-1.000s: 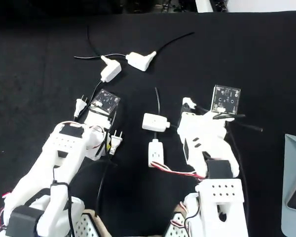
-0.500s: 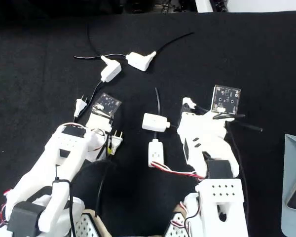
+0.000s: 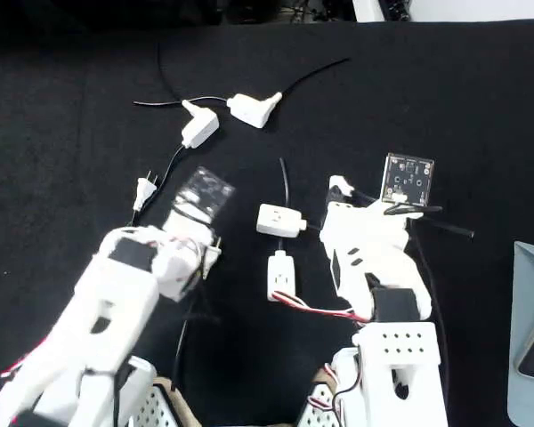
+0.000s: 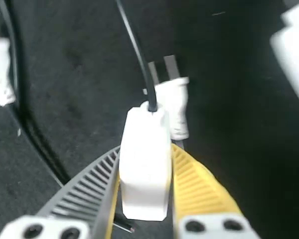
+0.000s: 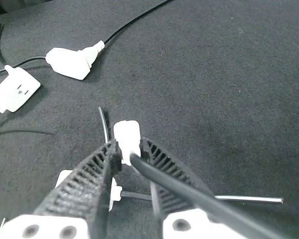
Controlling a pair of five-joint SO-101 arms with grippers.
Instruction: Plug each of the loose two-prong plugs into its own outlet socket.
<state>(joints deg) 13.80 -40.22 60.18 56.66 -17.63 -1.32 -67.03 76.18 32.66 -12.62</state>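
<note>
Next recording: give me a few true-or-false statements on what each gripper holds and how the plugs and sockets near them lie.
1. The left gripper has its jaws shut on a white block with a black cord. True.
2. The right gripper is open and holds nothing. False: its jaws clamp a white piece with a black cord.
3. A two-prong plug lies loose on the table just beyond the left gripper. True.
4. The socket in the right wrist view has a plug pushed into it. True.
</note>
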